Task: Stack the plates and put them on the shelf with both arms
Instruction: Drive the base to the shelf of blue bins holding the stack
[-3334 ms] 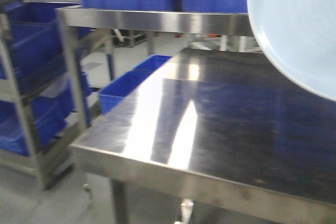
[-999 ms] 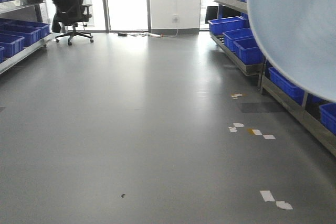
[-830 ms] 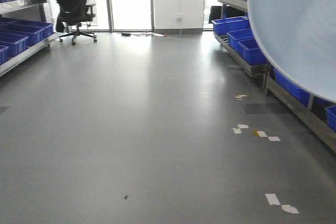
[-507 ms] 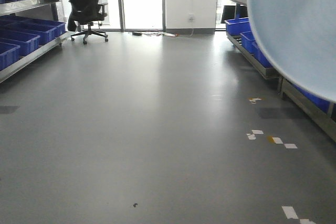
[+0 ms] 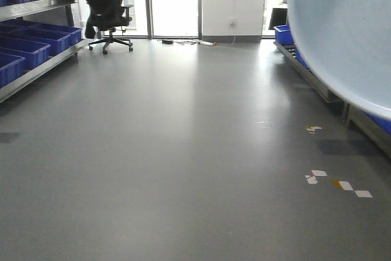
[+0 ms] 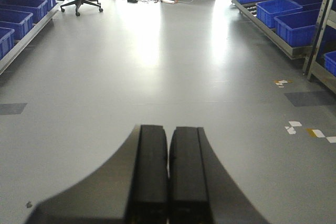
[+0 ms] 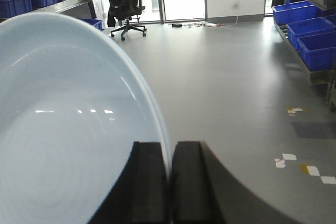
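A pale blue-white plate (image 7: 68, 129) stands on edge in my right gripper (image 7: 169, 150), whose fingers are shut on its rim. Its rim shows a double line, so two plates may be stacked; I cannot tell. In the front view the same plate (image 5: 342, 29) fills the upper right corner. My left gripper (image 6: 169, 132) is shut with nothing between its fingers, hanging over bare floor. Steel shelf racks (image 5: 43, 5) holding blue crates line the left side, and another rack (image 6: 294, 51) runs along the right.
Grey floor stretches ahead to the windows. A black office chair (image 5: 109, 7) stands at the far left by the glass. Blue crates (image 7: 317, 48) sit low on the right rack. Paper scraps (image 5: 339, 183) lie on the floor at right, and a cable (image 5: 195, 42) by the wall.
The view swung from the steel table to the open floor. Over the last second it keeps panning left: chair and right rack drift rightward. The plate stays put in the right gripper.
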Available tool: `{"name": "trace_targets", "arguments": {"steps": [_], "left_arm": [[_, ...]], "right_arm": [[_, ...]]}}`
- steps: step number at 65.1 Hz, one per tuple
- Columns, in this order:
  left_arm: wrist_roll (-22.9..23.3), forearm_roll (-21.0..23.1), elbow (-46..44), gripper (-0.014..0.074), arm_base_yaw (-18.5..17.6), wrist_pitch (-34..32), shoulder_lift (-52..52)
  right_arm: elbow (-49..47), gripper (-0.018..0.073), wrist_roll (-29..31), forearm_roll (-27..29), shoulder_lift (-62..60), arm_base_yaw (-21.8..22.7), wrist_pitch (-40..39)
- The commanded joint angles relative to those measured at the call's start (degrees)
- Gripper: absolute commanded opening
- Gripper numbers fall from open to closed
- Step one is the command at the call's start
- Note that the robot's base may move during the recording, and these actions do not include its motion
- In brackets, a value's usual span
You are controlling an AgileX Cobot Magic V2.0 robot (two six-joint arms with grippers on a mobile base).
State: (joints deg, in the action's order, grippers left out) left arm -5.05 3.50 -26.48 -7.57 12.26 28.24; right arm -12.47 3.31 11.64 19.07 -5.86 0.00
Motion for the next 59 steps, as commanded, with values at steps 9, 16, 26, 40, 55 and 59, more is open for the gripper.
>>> {"name": "trace_targets", "arguments": {"steps": [9, 16, 26, 40, 55, 59], "left_arm": [[0.4, 0.1, -1.6, 0.0082, 0.1, -4.4, 0.3], [0.4, 0.1, -1.6, 0.0082, 0.1, -4.4, 0.3], [0.4, 0.1, -1.6, 0.0082, 0.1, -4.4, 0.3], [0.4, 0.1, -1.6, 0.0082, 0.1, -4.4, 0.3], [0.4, 0.1, -1.6, 0.0082, 0.1, -4.4, 0.3], [0.4, 0.1, -1.6, 0.0082, 0.1, -4.4, 0.3]], "right_arm": [[-1.8, 0.0056, 0.2, -0.2, 0.1, 0.3, -5.8], [-1.8, 0.0056, 0.2, -0.2, 0.1, 0.3, -5.8], [-1.8, 0.0056, 0.2, -0.2, 0.1, 0.3, -5.8], [-1.8, 0.0056, 0.2, -0.2, 0.1, 0.3, -5.8], [-1.8, 0.0056, 0.2, -0.2, 0.1, 0.3, -5.8], [-1.8, 0.0056, 0.2, -0.2, 0.1, 0.3, -5.8]]}}
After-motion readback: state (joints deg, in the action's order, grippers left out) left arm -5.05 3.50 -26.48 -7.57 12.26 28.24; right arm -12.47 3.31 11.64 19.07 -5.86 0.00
